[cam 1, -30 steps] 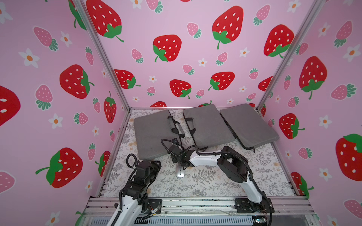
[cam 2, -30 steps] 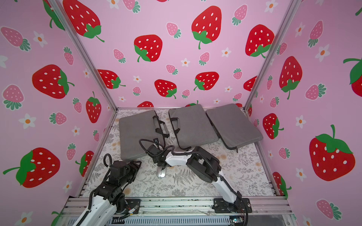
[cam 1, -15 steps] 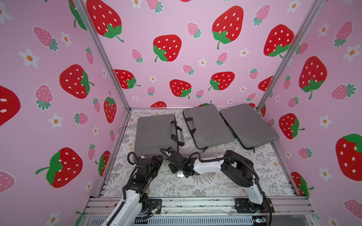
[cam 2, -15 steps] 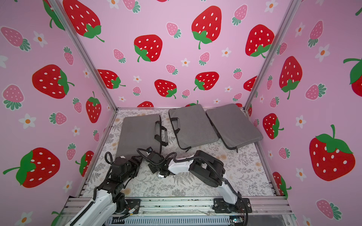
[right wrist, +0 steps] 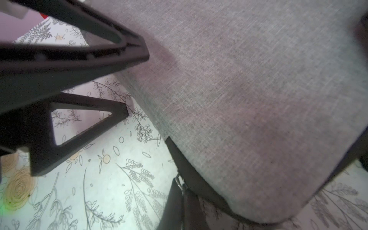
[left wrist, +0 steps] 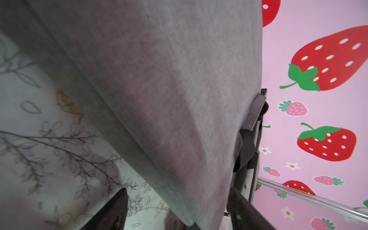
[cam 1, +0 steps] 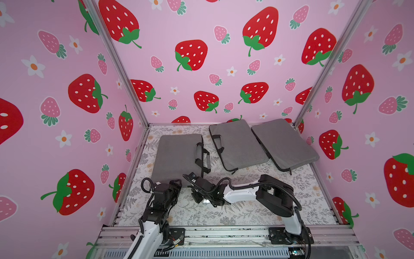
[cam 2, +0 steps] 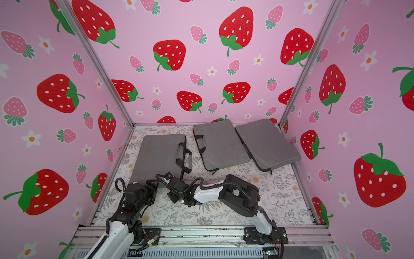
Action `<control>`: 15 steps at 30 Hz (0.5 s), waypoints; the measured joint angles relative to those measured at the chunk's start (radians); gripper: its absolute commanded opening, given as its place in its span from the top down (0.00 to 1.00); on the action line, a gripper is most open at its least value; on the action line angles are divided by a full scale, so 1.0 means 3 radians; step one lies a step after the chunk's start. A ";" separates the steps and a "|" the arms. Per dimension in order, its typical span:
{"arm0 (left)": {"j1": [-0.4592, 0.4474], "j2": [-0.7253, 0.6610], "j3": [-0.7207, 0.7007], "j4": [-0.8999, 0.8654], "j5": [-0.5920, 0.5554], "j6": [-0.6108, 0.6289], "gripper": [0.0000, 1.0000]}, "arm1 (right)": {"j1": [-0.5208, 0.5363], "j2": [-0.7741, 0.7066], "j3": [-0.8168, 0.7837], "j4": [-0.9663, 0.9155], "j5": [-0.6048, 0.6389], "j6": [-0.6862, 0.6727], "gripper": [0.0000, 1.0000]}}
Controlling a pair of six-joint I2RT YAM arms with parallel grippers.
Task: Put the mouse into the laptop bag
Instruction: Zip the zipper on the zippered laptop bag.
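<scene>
My left gripper (left wrist: 177, 189) stands wide at the bag's (cam 1: 179, 154) corner. My right gripper (cam 1: 198, 197), closed, hangs over the mouse (cam 1: 205, 201) on the table (cam 1: 246, 213).

Grey laptop bag (cam 1: 177, 157), blk straps (cam 1: 198, 162); pink strawberry walls (cam 1: 67, 67); floral mat (cam 1: 246, 213).

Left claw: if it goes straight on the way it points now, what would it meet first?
Most likely the leftmost grey laptop bag. In the left wrist view its corner lies between the fingers of the open left claw, so contact looks near, though depth is unclear.
</scene>
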 measured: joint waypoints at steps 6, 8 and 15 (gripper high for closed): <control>0.0038 0.0153 -0.0005 0.0071 0.0043 -0.0045 0.39 | 0.0000 -0.0003 -0.0032 0.0086 -0.0174 0.0004 1.00; 0.0055 0.0228 -0.0005 0.0089 0.0045 -0.0053 0.60 | 0.0005 -0.0003 -0.0024 0.0094 -0.0212 -0.0001 1.00; 0.0225 0.0337 0.0066 0.0015 0.0098 0.0047 0.85 | 0.0028 -0.0004 -0.0025 0.0083 -0.0131 -0.0071 1.00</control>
